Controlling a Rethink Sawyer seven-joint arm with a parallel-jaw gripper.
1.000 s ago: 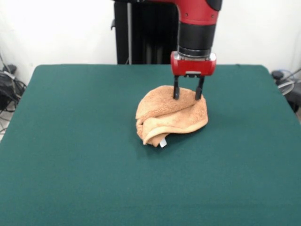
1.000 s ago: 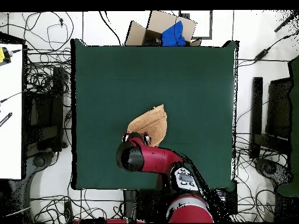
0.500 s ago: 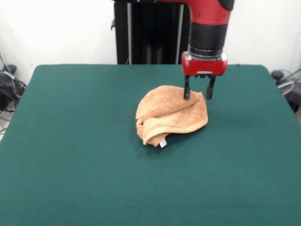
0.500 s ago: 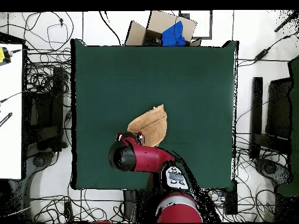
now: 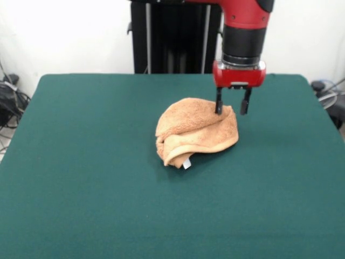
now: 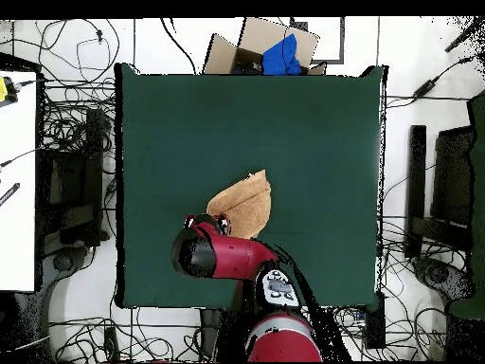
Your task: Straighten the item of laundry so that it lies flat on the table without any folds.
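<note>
Fingers (image 5: pixel 219 102) of the gripper (image 5: pixel 232 103) hang spread apart, pinching nothing: in the front view 1 tip sits at the towel's (image 5: pixel 196 131) far right edge, the other past it over bare table (image 5: pixel 81 162). Left to right, that view shows green cloth, then the crumpled, folded towel near the middle with its white tag (image 5: pixel 186 163) at the near edge, then the gripper.
</note>
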